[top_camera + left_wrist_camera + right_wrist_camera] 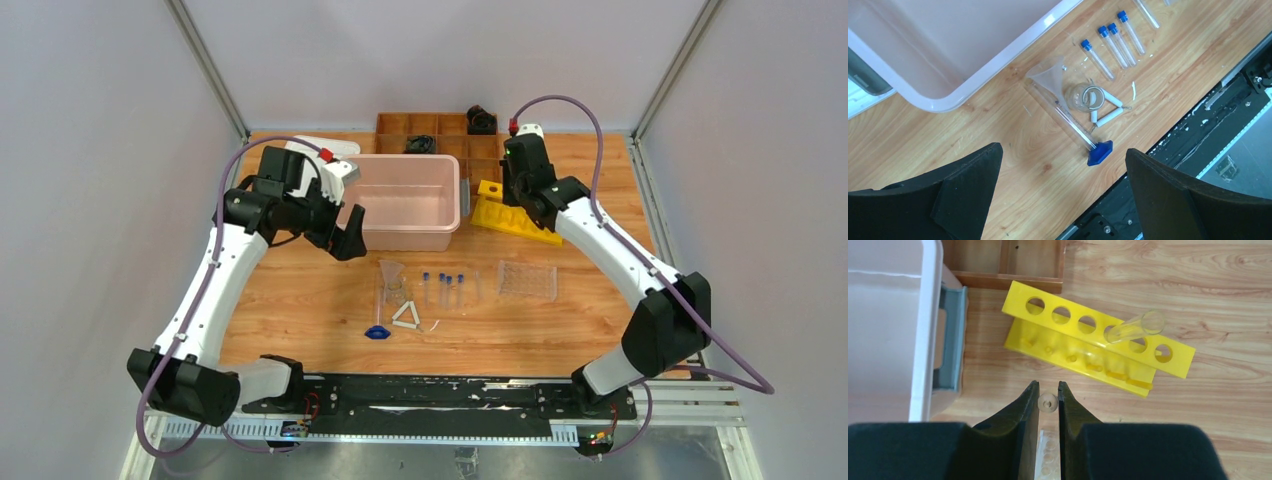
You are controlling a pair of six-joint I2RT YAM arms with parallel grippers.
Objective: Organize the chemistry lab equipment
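The left gripper (1062,149) is held above the table (300,300) off the near left corner of the pink bin (405,238). Its fingers (968,195) are spread wide and nothing is held between them.

The loose glassware is laid out on the arm-base side of the bin. The glass funnel (1047,75) lies on its side nearest the bin's front wall. A thin glass tube (1070,122) runs away from the bin from beside the funnel and ends in the blue piece (1099,152). The white triangle (1105,107) lies beside that tube, and a small round glass vessel (1079,98) touches it on the bin side. Four blue-capped tubes (1113,42) lie side by side to the right of the funnel. The clear tube rack (527,280) sits farther right, beyond the bin's right front corner.

The yellow test-tube rack (1098,342) lies just beside the bin's right end wall, and one clear test tube (1138,326) leans in one of its holes. The wooden compartment tray (440,125) stands behind the bin.

The right gripper (1048,385) is held near the yellow rack, at the bin's right end. Its fingers (1020,415) are drawn almost together with a narrow gap left. A small round pale thing (1048,402) is seen in that gap. Whether it is gripped or lies on the table cannot be told.
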